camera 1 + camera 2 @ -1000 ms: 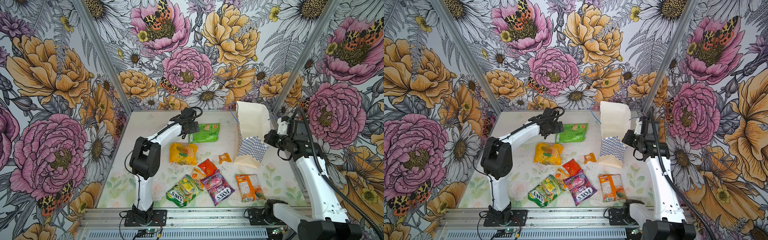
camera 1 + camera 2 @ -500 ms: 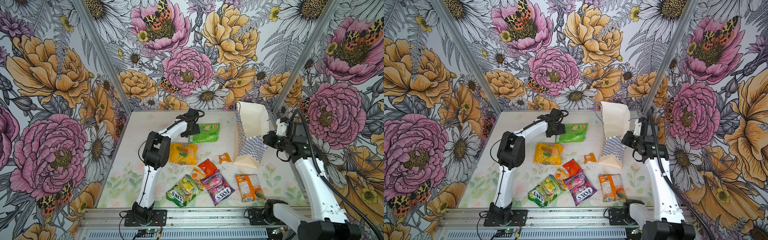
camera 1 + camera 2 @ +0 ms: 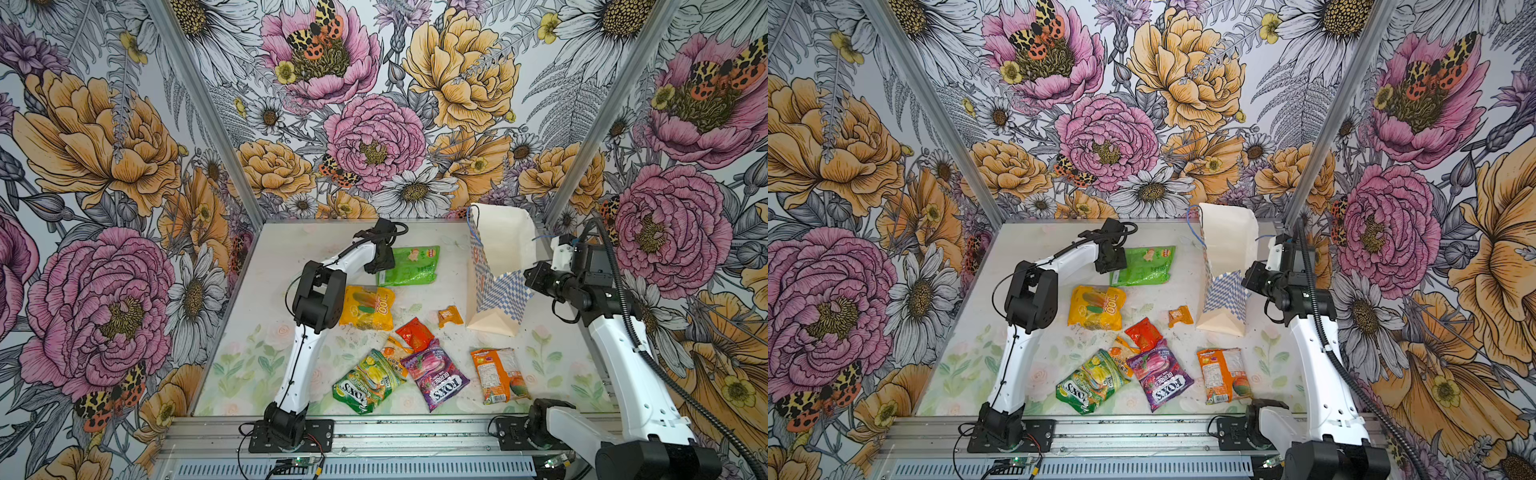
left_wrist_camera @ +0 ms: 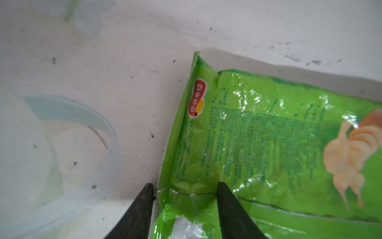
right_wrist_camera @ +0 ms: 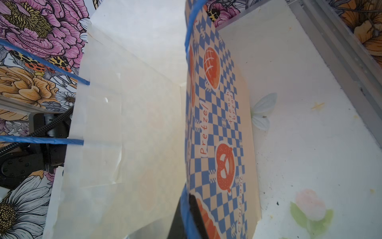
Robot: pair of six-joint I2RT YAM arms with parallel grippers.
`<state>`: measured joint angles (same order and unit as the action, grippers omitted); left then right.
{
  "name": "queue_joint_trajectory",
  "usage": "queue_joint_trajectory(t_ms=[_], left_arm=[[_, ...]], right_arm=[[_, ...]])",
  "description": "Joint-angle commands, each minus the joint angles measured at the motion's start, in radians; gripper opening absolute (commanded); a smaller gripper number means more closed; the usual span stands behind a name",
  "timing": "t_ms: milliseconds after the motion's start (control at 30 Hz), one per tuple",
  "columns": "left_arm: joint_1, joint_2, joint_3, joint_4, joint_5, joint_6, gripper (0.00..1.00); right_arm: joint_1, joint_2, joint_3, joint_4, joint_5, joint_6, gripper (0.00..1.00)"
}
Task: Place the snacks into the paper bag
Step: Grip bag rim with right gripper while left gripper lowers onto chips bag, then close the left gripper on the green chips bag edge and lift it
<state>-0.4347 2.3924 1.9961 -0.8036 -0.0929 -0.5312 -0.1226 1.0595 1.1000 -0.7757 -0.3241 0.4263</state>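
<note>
A green snack packet (image 3: 409, 266) (image 3: 1144, 266) lies flat at the back of the table. My left gripper (image 3: 380, 270) (image 4: 185, 186) is down at its left edge, open, with the packet's (image 4: 268, 134) corner between the two black fingers. The paper bag (image 3: 498, 266) (image 3: 1225, 257) stands tilted at the back right, mouth open. My right gripper (image 3: 530, 276) (image 5: 187, 217) is shut on the bag's checkered wall (image 5: 213, 124) and blue cord. Loose snacks lie in front: yellow (image 3: 368, 307), small orange (image 3: 449, 316), red (image 3: 415, 333), green FOX'S (image 3: 365, 382), purple FOX'S (image 3: 436, 378), orange (image 3: 496, 374).
Floral walls close in the table on three sides. A metal rail (image 3: 415, 432) with both arm bases runs along the front. The left arm's black elbow (image 3: 318, 299) hangs just left of the yellow packet.
The left gripper's jaws have narrowed around the green packet's corner and its elbow has swung back and to the right. The right arm and the bag have barely moved.
</note>
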Motion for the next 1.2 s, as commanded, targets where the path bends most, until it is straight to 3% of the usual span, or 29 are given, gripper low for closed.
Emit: queue_joint_trajectory(t_ms=[0,100,367,733,1167], left_arm=[[-0.010,0.029,-0.001,-0.003,-0.008,-0.007,0.39],[-0.011,0.008,-0.022,0.010,-0.025,-0.011,0.25],[-0.014,-0.173,-0.212,0.178,-0.045,-0.034,0.02],[-0.022,-0.471,-0.471,0.418,0.016,-0.097,0.00],[-0.044,-0.798,-0.515,0.414,0.010,-0.157,0.00]], right_arm=[[0.008,-0.006,-0.011,0.015,-0.018,0.004,0.00],[0.009,-0.010,-0.014,0.015,-0.019,0.006,0.00],[0.009,-0.017,-0.022,0.015,-0.012,0.008,0.00],[0.014,-0.007,0.019,0.018,-0.018,0.015,0.00],[0.052,0.034,0.097,0.022,-0.012,0.019,0.00]])
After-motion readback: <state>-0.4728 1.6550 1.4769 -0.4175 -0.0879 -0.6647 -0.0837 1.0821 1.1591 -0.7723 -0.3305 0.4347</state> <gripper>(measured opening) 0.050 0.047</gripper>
